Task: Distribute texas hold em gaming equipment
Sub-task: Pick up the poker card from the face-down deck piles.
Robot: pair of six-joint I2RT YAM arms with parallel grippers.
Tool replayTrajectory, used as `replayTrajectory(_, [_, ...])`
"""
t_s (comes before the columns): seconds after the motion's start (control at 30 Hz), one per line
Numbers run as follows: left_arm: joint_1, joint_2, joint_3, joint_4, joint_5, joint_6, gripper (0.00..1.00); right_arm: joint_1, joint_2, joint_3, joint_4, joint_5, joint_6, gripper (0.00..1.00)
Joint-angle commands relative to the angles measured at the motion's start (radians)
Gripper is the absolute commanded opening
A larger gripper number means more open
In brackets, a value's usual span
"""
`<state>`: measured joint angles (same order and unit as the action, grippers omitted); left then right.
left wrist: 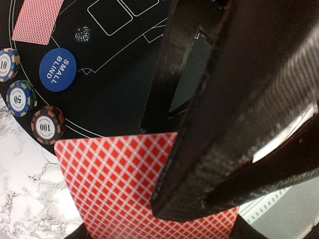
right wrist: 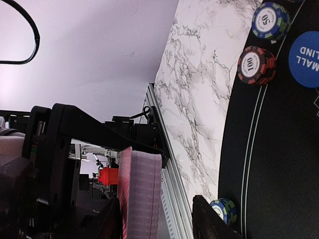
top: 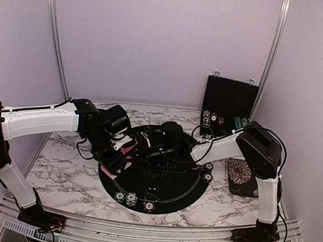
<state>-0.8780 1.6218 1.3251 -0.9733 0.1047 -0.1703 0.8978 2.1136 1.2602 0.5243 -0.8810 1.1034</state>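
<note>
While the left gripper [top: 124, 151] fingers clench a deck of red-backed cards [left wrist: 114, 184] over the edge of the round black mat [top: 176, 191], three striped chip stacks [left wrist: 20, 98] sit along its rim beside the blue Small Blind button [left wrist: 57, 69]. Right gripper [right wrist: 154, 204]: fingers spread either side of deck, one side clearly apart.

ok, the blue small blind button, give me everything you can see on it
The small blind button is a flat round disc, solid blue with white SMALL BLIND lettering, plastic by its look. It lies face up on the black felt mat, just inside the white ring line, beside the 10, 50 and 100 chip stacks but touching none. Nothing rests on it.
</note>
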Motion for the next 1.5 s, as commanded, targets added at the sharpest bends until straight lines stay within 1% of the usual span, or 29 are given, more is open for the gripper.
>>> replayTrajectory(0.0, [-0.004,-0.039,0.025,-0.019,-0.003,0.014,0.58,0.007,0.016,0.027,0.003,0.02,-0.012,0.44])
replayTrajectory(0.53, [-0.005,-0.047,0.016,-0.019,-0.008,0.012,0.57,-0.021,-0.02,-0.006,-0.033,0.046,-0.048,0.37])
replayTrajectory(1.47, [-0.004,-0.033,0.007,-0.022,-0.007,0.012,0.57,-0.046,-0.086,-0.037,-0.046,0.056,-0.063,0.34])
